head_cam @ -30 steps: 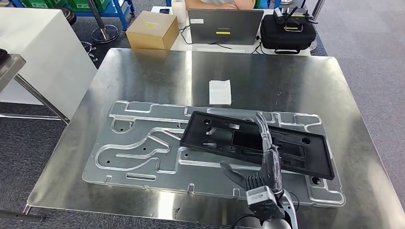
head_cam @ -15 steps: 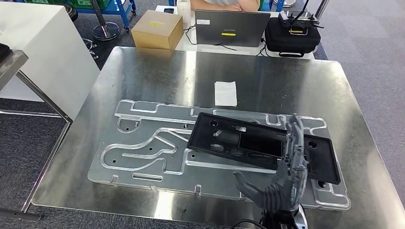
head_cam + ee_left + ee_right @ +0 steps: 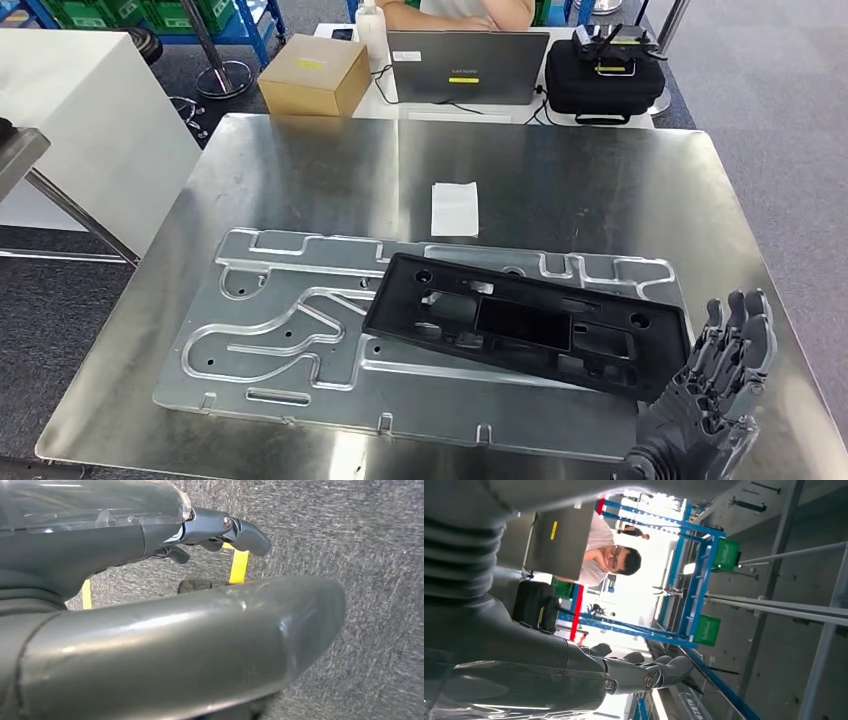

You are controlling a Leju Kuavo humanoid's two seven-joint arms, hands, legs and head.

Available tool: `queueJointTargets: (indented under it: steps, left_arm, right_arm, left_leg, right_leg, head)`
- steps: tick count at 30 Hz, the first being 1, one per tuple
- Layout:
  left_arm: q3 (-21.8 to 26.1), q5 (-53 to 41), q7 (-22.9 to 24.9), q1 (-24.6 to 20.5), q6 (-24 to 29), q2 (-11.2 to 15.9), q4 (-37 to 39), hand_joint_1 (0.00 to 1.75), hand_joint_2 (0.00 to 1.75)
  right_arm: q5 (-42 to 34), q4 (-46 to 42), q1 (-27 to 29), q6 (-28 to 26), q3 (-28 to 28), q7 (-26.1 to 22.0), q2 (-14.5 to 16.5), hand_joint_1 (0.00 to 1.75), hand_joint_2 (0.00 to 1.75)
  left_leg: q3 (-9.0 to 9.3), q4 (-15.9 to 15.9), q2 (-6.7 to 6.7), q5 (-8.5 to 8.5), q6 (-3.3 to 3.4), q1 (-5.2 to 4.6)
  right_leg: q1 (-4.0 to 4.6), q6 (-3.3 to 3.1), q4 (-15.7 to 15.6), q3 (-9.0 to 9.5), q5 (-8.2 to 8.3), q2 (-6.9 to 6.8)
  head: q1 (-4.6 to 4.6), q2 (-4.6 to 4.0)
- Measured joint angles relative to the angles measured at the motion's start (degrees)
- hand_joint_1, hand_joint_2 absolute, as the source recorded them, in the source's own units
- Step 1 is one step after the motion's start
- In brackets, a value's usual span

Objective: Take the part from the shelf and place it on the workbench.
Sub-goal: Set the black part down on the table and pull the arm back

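Note:
The black rectangular part (image 3: 525,326) lies flat on the silver routed plate (image 3: 290,320), which rests on the steel workbench (image 3: 300,170). My right hand (image 3: 715,395) is at the bench's near right corner, just off the part's right end, fingers straight and spread, holding nothing. In the right wrist view the right hand (image 3: 574,675) points up toward the room with empty fingers. My left hand (image 3: 165,555) hangs over grey carpet in the left wrist view, fingers loosely extended with nothing in them.
A white paper slip (image 3: 455,208) lies on the bench beyond the plate. A laptop (image 3: 467,66), cardboard box (image 3: 314,72) and black case (image 3: 604,78) sit on a table behind, where a person (image 3: 455,12) sits. A white cabinet (image 3: 85,125) stands left.
My right hand has lifted off the black part and drawn back to the right, clear of it. The part stays on the plate. The camera has shifted slightly.

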Motion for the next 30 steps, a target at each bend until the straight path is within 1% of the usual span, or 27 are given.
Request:
queueJointTargets:
  steps: [1, 2, 3, 4, 5, 6, 7, 9, 11, 12, 13, 15, 16, 17, 18, 19, 20, 21, 22, 24, 25, 26, 27, 28, 30]
  left_arm:
    - [0.08, 0.01, 0.0, 0.05, 0.0, 0.0, 0.0, 0.0, 0.0]
    - [0.17, 0.01, 0.0, 0.1, 0.0, 0.0, 0.0, 0.0, 0.0]
    - [0.25, 0.01, 0.0, 0.13, 0.0, 0.0, 0.0, 0.0, 0.0]
    - [0.32, 0.01, 0.0, 0.15, 0.0, 0.01, 0.0, 0.0, 0.0]
    - [0.38, 0.02, 0.0, 0.13, 0.0, 0.03, 0.0, 0.0, 0.0]
    - [0.42, 0.04, -0.03, 0.08, -0.01, 0.03, 0.0, 0.0, 0.0]
    - [0.44, 0.08, -0.04, 0.03, -0.01, 0.03, 0.0, 0.0, 0.0]
    - [0.48, 0.21, -0.09, -0.08, -0.01, -0.02, 0.0, 0.0, 0.0]
    - [0.55, 0.51, -0.13, -0.06, -0.03, -0.23, 0.01, 0.0, 0.0]
    - [0.64, 0.79, -0.21, -0.03, -0.06, -0.33, 0.01, 0.0, 0.0]
    - [0.78, 1.13, -0.32, 0.0, -0.09, -0.43, 0.01, 0.0, 0.0]
    - [1.17, 1.71, -0.52, -0.04, -0.16, -0.5, 0.0, 0.0, 0.0]
    - [1.38, 1.85, -0.57, -0.06, -0.19, -0.56, 0.0, 0.0, 0.0]
    - [1.56, 1.89, -0.6, -0.07, -0.21, -0.65, 0.0, 0.0, 0.0]
    - [1.69, 1.9, -0.6, -0.05, -0.21, -0.76, 0.0, 0.0, 0.0]
    - [1.78, 1.92, -0.61, -0.04, -0.22, -0.89, 0.0, 0.0, 0.0]
    - [1.86, 2.01, -0.61, -0.03, -0.26, -1.0, 0.0, 0.0, 0.0]
    - [1.94, 2.11, -0.6, -0.04, -0.36, -1.07, 0.0, 0.0, 0.0]
    - [2.06, 2.24, -0.58, -0.04, -0.51, -1.1, 0.0, 0.0, 0.0]
    - [2.31, 2.46, -0.58, -0.01, -0.88, -1.14, 0.0, 0.0, 0.0]
    - [2.42, 2.54, -0.6, 0.02, -0.96, -1.15, 0.0, 0.0, 0.0]
    - [2.55, 2.58, -0.61, 0.04, -0.96, -1.17, 0.0, 0.0, 0.0]
    - [2.68, 2.63, -0.61, 0.05, -0.91, -1.17, 0.0, 0.0, 0.0]
    - [2.83, 2.68, -0.61, 0.05, -0.86, -1.18, 0.0, 0.0, 0.0]
    - [3.12, 2.79, -0.6, 0.09, -0.86, -1.25, 0.0, 0.0, 0.0]
  right_arm:
    - [-0.02, -0.16, 0.29, -0.01, -0.12, -0.02, -0.01, 0.0, 0.0]
    - [-0.02, -0.31, 0.51, -0.01, -0.21, -0.04, -0.02, 0.0, 0.0]
    - [-0.02, -0.45, 0.66, -0.01, -0.26, -0.04, -0.03, 0.0, 0.0]
    - [-0.02, -0.6, 0.76, -0.01, -0.28, -0.07, -0.03, 0.0, 0.0]
    - [-0.04, -0.75, 0.88, -0.02, -0.36, -0.11, -0.03, 0.0, 0.0]
    - [-0.09, -0.9, 1.05, -0.04, -0.49, -0.18, -0.03, 0.0, 0.0]
    - [-0.2, -1.03, 1.29, -0.09, -0.7, -0.27, -0.03, 0.0, 0.0]
    - [-0.52, -1.35, 2.1, -0.23, -1.29, -0.62, -0.05, 0.0, 0.0]
    - [-0.9, -1.87, 3.12, -0.5, -2.1, -1.22, -0.05, 0.0, 0.0]
    - [-1.18, -2.12, 3.66, -0.67, -2.61, -1.57, -0.05, 0.0, 0.0]
    - [-1.61, -2.32, 4.31, -0.82, -3.21, -1.99, -0.05, 0.0, 0.0]
    - [-2.74, -2.51, 5.86, -0.95, -4.52, -2.9, -0.03, 0.0, 0.0]
    - [-3.4, -2.56, 6.64, -0.88, -5.25, -3.37, -0.01, 0.0, 0.0]
    - [-4.05, -2.61, 7.34, -0.74, -6.03, -3.77, 0.04, 0.0, 0.0]
    - [-4.66, -2.65, 7.93, -0.49, -6.83, -4.06, 0.13, 0.0, 0.0]
    - [-5.3, -2.68, 8.51, -0.07, -7.67, -4.29, 0.28, 0.0, 0.0]
    - [-5.89, -2.7, 9.04, 0.58, -8.53, -4.43, 0.54, 0.0, 0.0]
    - [-6.39, -2.73, 9.56, 1.34, -9.4, -4.52, 0.91, 0.0, 0.0]
    - [-6.79, -2.77, 10.05, 2.09, -10.29, -4.6, 1.35, 0.0, 0.0]
    - [-7.31, -2.85, 10.83, 3.14, -11.86, -4.66, 2.29, 0.0, 0.0]
    - [-7.52, -2.89, 11.15, 3.51, -12.54, -4.66, 2.74, 0.0, 0.0]
    - [-7.73, -2.91, 11.43, 3.93, -13.22, -4.67, 3.2, 0.0, 0.0]
    - [-7.94, -2.95, 11.72, 4.39, -13.93, -4.67, 3.73, 0.0, 0.0]
    - [-8.09, -2.98, 12.01, 4.85, -14.69, -4.68, 4.29, 0.0, 0.0]
    - [-8.23, -3.02, 12.54, 5.67, -16.2, -4.68, 5.38, 0.0, 0.0]
  left_leg:
    - [-1.71, 2.01, 0.0, 0.32, 0.14, -0.02]
    - [-2.38, 1.81, 0.0, 1.86, 0.4, -0.07]
    - [-1.93, -0.79, -0.01, 4.57, 0.84, -0.22]
    - [-0.79, -4.52, -0.01, 7.36, 1.45, -0.44]
    - [0.43, -7.75, 0.0, 9.4, 2.07, -0.72]
    - [1.43, -10.26, 0.03, 10.57, 2.65, -1.01]
    - [1.96, -11.46, 0.06, 10.65, 3.09, -1.23]
    - [2.39, -12.7, 0.09, 9.96, 3.61, -1.43]
    - [3.17, -14.3, 0.14, 9.79, 3.86, -1.05]
    - [3.59, -14.97, 0.17, 9.92, 3.93, -0.82]
    - [3.89, -15.35, 0.2, 10.07, 3.98, -0.66]
    - [3.99, -15.41, 0.18, 10.06, 4.09, -0.68]
    - [3.99, -15.36, 0.16, 9.91, 4.07, -0.7]
    - [4.03, -15.28, 0.13, 9.72, 4.0, -0.7]
    - [4.13, -15.16, 0.11, 9.49, 3.87, -0.67]
    - [4.24, -14.98, 0.09, 9.22, 3.69, -0.64]
    - [4.32, -14.75, 0.09, 8.99, 3.45, -0.64]
    - [4.34, -14.42, 0.05, 8.81, 3.15, -0.72]
    - [4.3, -14.17, 0.03, 8.74, 2.84, -0.82]
    - [4.18, -13.94, -0.03, 8.91, 2.18, -0.95]
    - [4.06, -13.9, -0.03, 8.92, 1.91, -0.89]
    - [3.82, -13.48, -0.02, 8.46, 1.63, -0.83]
    - [3.28, -12.19, -0.01, 7.26, 1.36, -0.75]
    - [2.33, -9.69, 0.0, 5.28, 1.09, -0.65]
    - [-0.14, -2.45, 0.02, 0.7, 0.62, -0.46]
  right_leg:
    - [0.21, -0.11, 0.01, 0.36, -0.26, 0.06]
    - [0.41, -0.17, 0.01, 0.83, -0.56, 0.16]
    - [0.61, -0.2, 0.0, 1.44, -0.92, 0.25]
    - [0.78, -0.2, -0.03, 2.1, -1.34, 0.31]
    - [0.96, -0.11, -0.09, 2.62, -1.72, 0.31]
    - [1.0, 0.1, -0.14, 2.93, -2.01, 0.32]
    - [0.98, 0.36, -0.19, 2.99, -2.19, 0.29]
    - [0.9, 1.04, -0.4, 2.86, -2.29, 0.14]
    - [0.92, 1.67, 0.04, 2.83, -2.91, -0.01]
    - [0.93, 1.95, 1.5, 2.25, -3.87, 0.01]
    - [0.8, 2.21, 4.28, 0.87, -5.37, 0.08]
    - [0.49, 2.68, 11.63, -3.5, -8.39, 0.16]
    - [0.31, 2.91, 14.25, -5.37, -8.87, 0.16]
    - [0.14, 3.1, 14.85, -6.32, -8.0, 0.15]
    - [-0.01, 3.24, 13.28, -6.16, -5.99, 0.14]
    - [-0.18, 3.32, 10.03, -5.08, -3.39, 0.12]
    - [-0.28, 3.27, 6.47, -3.75, -1.31, 0.1]
    - [-0.25, 3.05, 3.63, -2.68, 0.17, 0.14]
    - [-0.19, 2.77, 2.0, -2.1, 0.84, 0.19]
    - [0.05, 2.05, 1.53, -2.21, 1.25, 0.35]
    - [-0.03, 1.63, 1.43, -2.34, 1.51, 0.33]
    - [-0.11, 1.2, 1.26, -2.49, 1.8, 0.28]
    - [-0.22, 0.77, 1.06, -2.71, 2.12, 0.19]
    - [-0.31, 0.41, 0.92, -2.99, 2.43, 0.06]
    - [-0.23, 0.13, 1.01, -3.77, 2.95, -0.12]
  head:
    - [-0.01, -0.01]
    - [-0.01, -0.01]
    - [-0.01, 0.0]
    - [0.01, 0.0]
    - [0.12, 0.0]
    - [0.17, 0.0]
    - [0.22, 0.0]
    - [0.2, 0.01]
    - [0.3, 0.0]
    - [0.37, 0.01]
    - [0.44, 0.01]
    - [0.45, 0.01]
    - [0.44, 0.01]
    - [0.44, 0.01]
    - [0.45, 0.01]
    - [0.47, 0.0]
    - [0.46, 0.0]
    - [0.45, -0.01]
    - [0.42, 0.0]
    - [0.36, -0.01]
    - [0.35, -0.01]
    - [0.32, 0.0]
    - [0.2, 0.0]
    - [0.08, 0.0]
    - [-0.14, 0.0]
